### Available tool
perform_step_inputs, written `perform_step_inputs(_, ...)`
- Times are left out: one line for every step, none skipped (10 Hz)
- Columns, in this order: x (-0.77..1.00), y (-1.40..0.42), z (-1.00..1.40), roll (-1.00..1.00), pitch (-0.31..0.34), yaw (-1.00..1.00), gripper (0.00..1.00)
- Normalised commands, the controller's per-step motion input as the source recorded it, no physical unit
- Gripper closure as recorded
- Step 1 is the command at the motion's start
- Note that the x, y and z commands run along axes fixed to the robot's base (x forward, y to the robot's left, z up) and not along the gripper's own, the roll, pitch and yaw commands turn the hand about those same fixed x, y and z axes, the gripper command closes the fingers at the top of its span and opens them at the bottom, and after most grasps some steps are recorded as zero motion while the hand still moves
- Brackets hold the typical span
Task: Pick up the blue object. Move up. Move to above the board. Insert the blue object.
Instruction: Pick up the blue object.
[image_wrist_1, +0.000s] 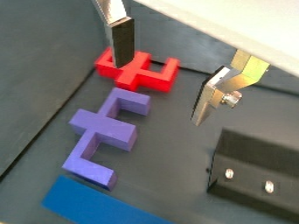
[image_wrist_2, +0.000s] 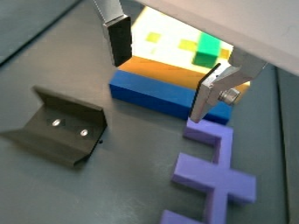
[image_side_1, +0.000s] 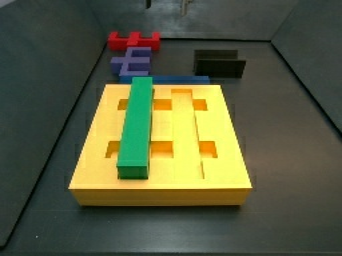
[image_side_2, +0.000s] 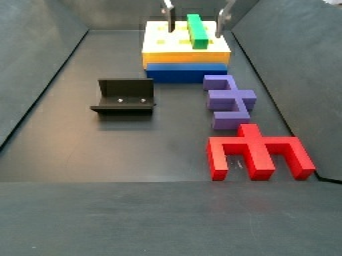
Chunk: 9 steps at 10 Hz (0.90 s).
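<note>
Dark grey worktop (image_side_2: 80, 150) fills the enclosure. Nearest the wrist cameras, the gripper (image_wrist_2: 163, 74) hangs released and empty, silver fingers (image_wrist_2: 211, 94) spread. Just beyond, toward 12 o'clock, the long dark-blue rectangular bar (image_wrist_2: 155, 92) lies crosswise against the thick yellow grooved board (image_side_1: 160, 140), whose groove carries a green bar (image_side_1: 136, 125). No readable writing.
</note>
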Motion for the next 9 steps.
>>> perform_step_inputs(0.0,-0.07,-0.41,-0.06,-0.141,-0.99,0.0)
perform_step_inputs(0.0,-0.08,-0.38,-0.06,-0.11,-0.99,0.0)
perform_step_inputs(0.0,-0.09,-0.34,-0.07,-0.083,-0.97,0.0)
perform_step_inputs(0.0,-0.05,-0.29,-0.1,-0.096,-0.99,0.0)
perform_step_inputs(0.0,-0.05,-0.29,-0.11,-0.097,-0.99,0.0)
perform_step_inputs(0.0,-0.05,-0.28,-0.12,-0.1,-0.97,0.0)
perform_step_inputs(-0.02,-0.06,-0.3,-0.15,-0.146,-0.93,0.0)
perform_step_inputs(-0.02,-0.06,-0.29,-0.18,-0.147,-0.9,0.0)
perform_step_inputs(0.0,-0.13,-0.19,-0.16,-0.101,-0.87,0.0)
